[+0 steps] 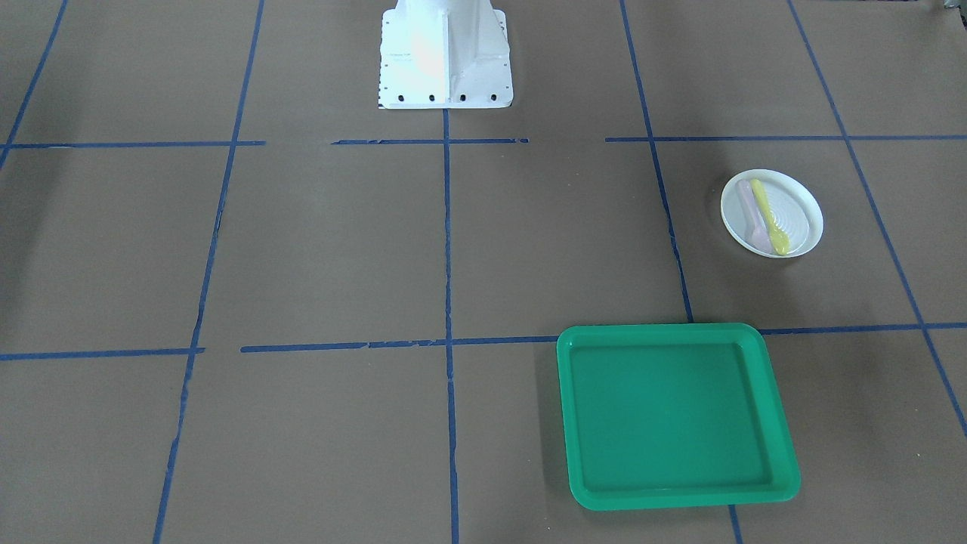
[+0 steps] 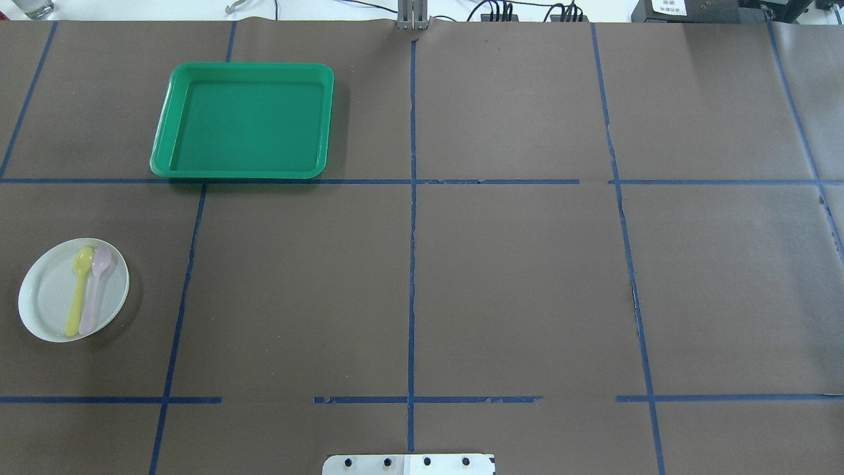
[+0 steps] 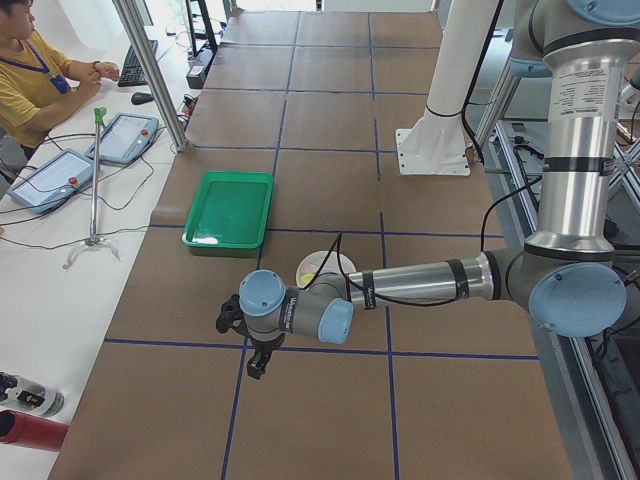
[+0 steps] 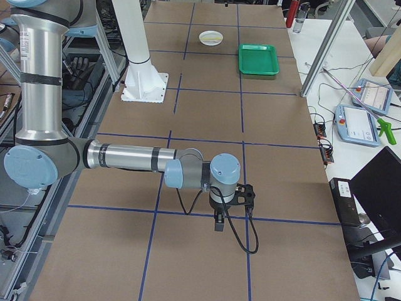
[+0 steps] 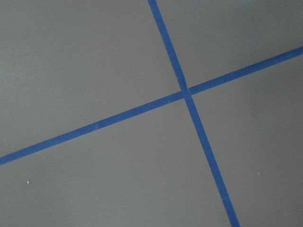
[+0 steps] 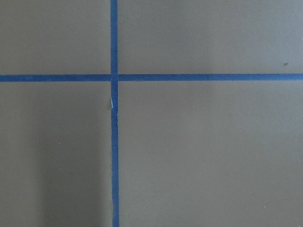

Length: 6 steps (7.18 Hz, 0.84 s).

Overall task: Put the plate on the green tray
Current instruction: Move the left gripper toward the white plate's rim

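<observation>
On the table's left side, we are seeing the plate (image 2: 43, 303) carrying a yellow spoon (image 2: 79, 290) and a pink spoon (image 2: 96, 290), with the green tray (image 2: 244, 122) lying apart beyond it. The left gripper (image 3: 256, 368) and right gripper (image 4: 218, 227) are hanging above the table; we cannot tell whether they are spread or pressed together.

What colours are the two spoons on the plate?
One yellow spoon, one pale pink spoon; clearest overhead.

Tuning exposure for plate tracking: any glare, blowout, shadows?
Front-facing view: robot base blown out, rings legible on the plate. Exterior left view: glare patch at the near end of the green tray. Right wrist view: shadow darkens the lower left.
</observation>
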Tool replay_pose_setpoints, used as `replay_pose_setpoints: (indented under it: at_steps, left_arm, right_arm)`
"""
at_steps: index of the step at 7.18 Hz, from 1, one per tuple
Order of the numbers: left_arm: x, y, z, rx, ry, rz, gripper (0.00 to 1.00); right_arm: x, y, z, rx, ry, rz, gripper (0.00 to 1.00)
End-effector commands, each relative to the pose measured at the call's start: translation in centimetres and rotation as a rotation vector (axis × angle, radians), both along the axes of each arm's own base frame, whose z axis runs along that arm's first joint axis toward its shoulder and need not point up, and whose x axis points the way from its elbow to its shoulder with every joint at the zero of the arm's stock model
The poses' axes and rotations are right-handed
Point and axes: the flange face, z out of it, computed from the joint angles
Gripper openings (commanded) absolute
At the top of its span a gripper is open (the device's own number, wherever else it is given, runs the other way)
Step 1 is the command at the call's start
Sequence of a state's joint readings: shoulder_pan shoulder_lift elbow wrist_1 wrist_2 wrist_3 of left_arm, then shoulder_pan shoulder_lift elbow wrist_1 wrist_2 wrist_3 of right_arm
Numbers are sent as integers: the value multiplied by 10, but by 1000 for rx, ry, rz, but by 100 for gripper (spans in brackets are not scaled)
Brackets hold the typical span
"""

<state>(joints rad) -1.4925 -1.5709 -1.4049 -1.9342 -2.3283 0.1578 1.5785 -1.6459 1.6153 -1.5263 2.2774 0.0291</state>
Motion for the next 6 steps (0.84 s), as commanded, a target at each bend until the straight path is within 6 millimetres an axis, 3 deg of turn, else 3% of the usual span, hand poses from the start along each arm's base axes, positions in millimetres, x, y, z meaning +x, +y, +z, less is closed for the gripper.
replay_pose_setpoints:
  at_steps: [1,3,6]
  left_arm:
    - [-2,-8,-54,31,1,-5,100]
    - [0,-14,-53,-7,-6,-3,100]
    - [-2,-1,-40,-39,-5,-7,100]
  right_arm:
    - [0,0,0,0,-1,0,100]
    - [0,0,0,0,-1,0,100]
    - [0,0,0,0,-1,0,100]
